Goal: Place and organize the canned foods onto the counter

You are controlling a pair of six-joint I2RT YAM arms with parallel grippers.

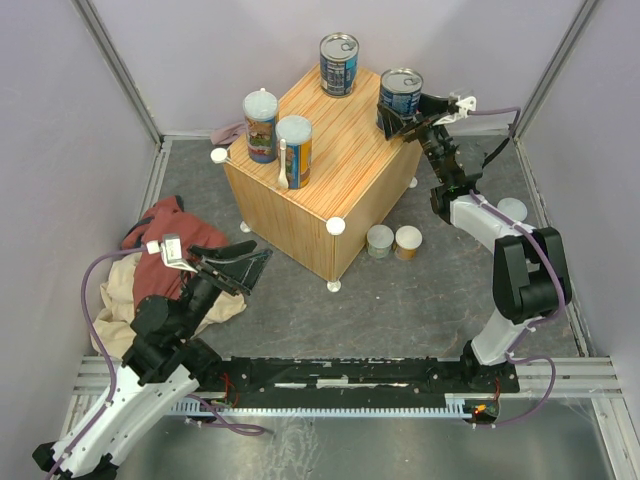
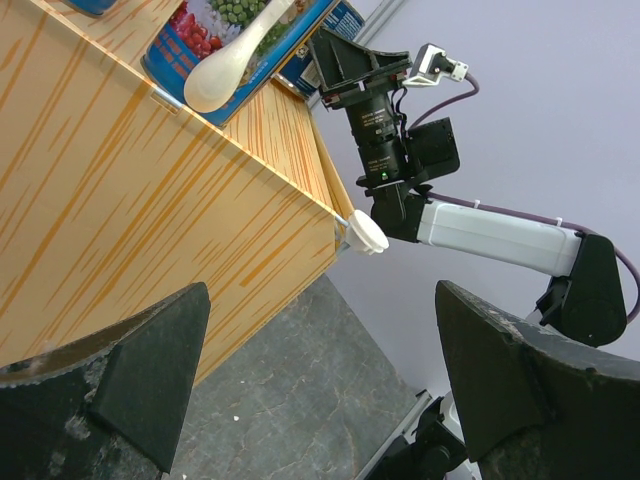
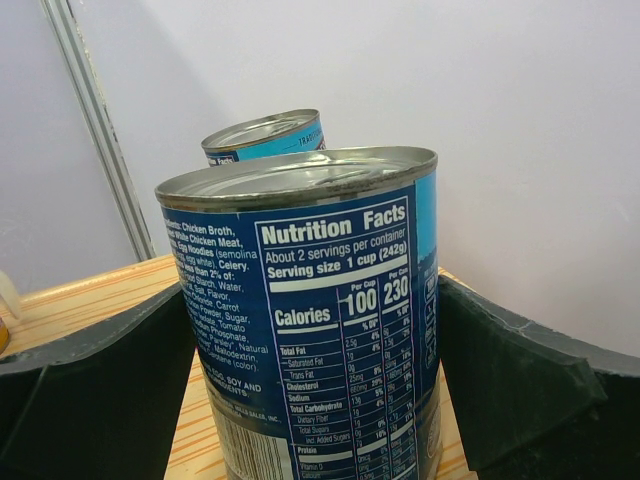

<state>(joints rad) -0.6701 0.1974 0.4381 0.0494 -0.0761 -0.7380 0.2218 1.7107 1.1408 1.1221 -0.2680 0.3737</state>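
The counter (image 1: 330, 175) is a wood-grain box mid-table. On it stand two tall cans (image 1: 261, 125) (image 1: 294, 150) at the left and a blue ring-pull can (image 1: 339, 63) at the back. My right gripper (image 1: 400, 120) is open around a second blue can (image 1: 401, 88) at the counter's right corner. In the right wrist view that can (image 3: 330, 330) fills the space between the fingers, the other blue can (image 3: 265, 135) behind it. Two short cans (image 1: 380, 241) (image 1: 407, 242) stand on the floor by the counter, a third (image 1: 512, 210) behind the right arm. My left gripper (image 1: 235, 268) (image 2: 322, 310) is open and empty, raised, left of the counter.
Red and beige cloths (image 1: 150, 255) lie at the left by my left arm. A white spoon-like piece (image 1: 283, 165) (image 2: 225, 70) leans on the front tall can. Purple walls close in the back and sides. The right arm (image 2: 490, 235) reaches over the counter's far corner.
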